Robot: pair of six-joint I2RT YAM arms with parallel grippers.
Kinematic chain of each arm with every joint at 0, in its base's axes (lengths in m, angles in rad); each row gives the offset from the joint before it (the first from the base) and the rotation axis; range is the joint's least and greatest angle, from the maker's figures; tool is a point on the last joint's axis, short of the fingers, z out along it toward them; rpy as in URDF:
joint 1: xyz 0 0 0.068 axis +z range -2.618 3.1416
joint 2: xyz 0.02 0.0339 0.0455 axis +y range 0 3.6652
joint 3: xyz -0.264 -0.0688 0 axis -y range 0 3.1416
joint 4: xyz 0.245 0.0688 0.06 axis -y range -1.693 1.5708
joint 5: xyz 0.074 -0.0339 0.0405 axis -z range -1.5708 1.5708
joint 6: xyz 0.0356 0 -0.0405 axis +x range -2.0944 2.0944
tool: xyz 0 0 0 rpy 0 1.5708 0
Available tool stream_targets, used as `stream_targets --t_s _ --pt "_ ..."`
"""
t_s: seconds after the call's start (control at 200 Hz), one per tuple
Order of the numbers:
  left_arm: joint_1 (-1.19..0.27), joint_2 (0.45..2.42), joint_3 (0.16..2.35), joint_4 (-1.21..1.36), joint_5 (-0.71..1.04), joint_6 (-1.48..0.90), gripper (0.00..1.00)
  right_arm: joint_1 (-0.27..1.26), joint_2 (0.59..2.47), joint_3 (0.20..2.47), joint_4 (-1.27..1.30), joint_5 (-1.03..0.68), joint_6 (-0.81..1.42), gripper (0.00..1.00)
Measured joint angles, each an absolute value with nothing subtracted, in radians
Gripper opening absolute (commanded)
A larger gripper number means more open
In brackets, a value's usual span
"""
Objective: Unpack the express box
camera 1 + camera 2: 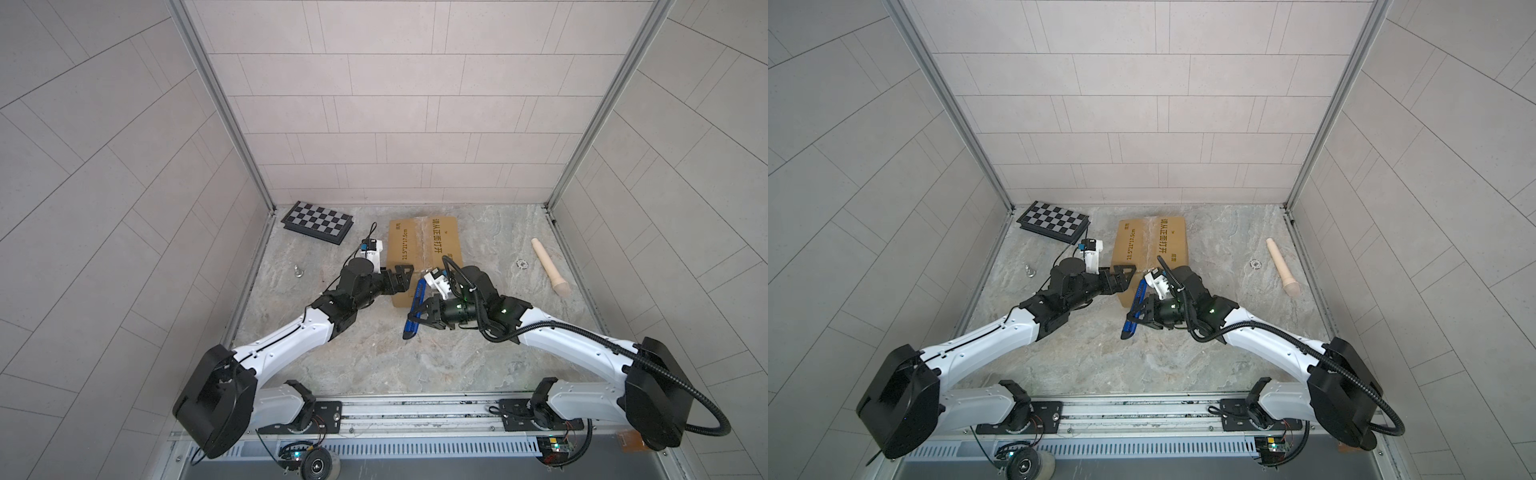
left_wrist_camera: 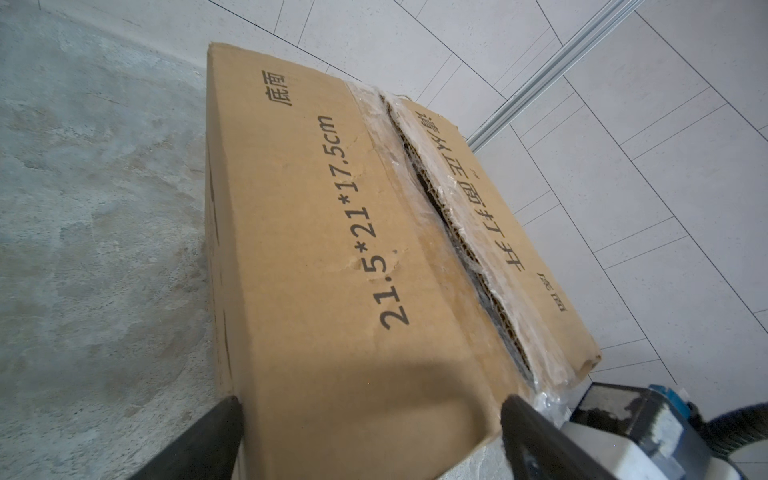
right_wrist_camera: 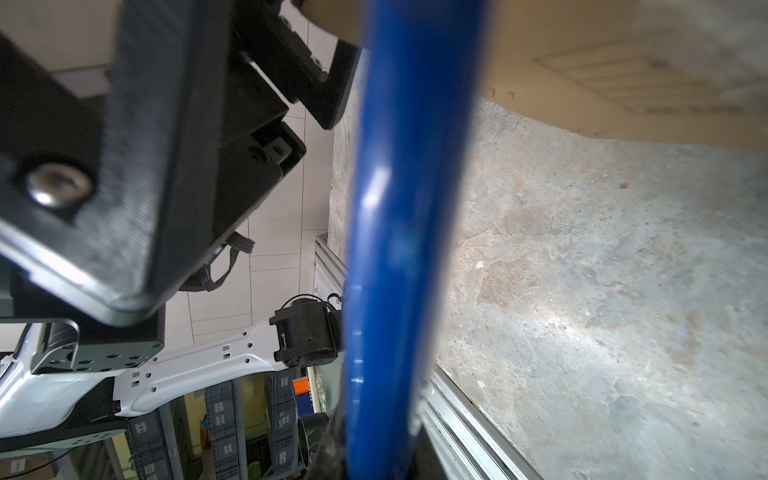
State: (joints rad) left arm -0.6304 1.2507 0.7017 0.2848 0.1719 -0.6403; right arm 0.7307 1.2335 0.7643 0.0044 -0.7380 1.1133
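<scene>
The express box (image 1: 424,245) (image 1: 1150,243), a brown carton with black print, lies on the stone floor near the back. The left wrist view shows its taped top seam (image 2: 436,187) split open along its length. My left gripper (image 1: 400,277) (image 1: 1121,276) (image 2: 372,409) is open at the box's near left corner, one finger on either side of it. My right gripper (image 1: 423,313) (image 1: 1143,313) (image 3: 374,457) is shut on a blue utility knife (image 1: 419,291) (image 1: 1139,295) (image 3: 411,249), held just in front of the box's near edge (image 3: 623,62).
A chequered board (image 1: 318,222) lies at the back left. A cream wooden pestle (image 1: 548,266) and a small metal ring (image 1: 521,263) lie to the right. A small metal piece (image 1: 297,271) sits on the left. Tiled walls close in three sides.
</scene>
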Motion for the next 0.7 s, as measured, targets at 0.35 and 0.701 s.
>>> stream_targets --t_s 0.35,0.701 --pt "-0.644 1.215 0.702 0.280 0.191 -0.636 1.00 0.716 1.174 0.759 -0.041 -0.760 1.094 0.00" --pt "-0.636 1.216 0.702 0.248 0.181 -0.637 1.00 0.726 1.218 0.717 -0.016 -0.768 1.061 0.00"
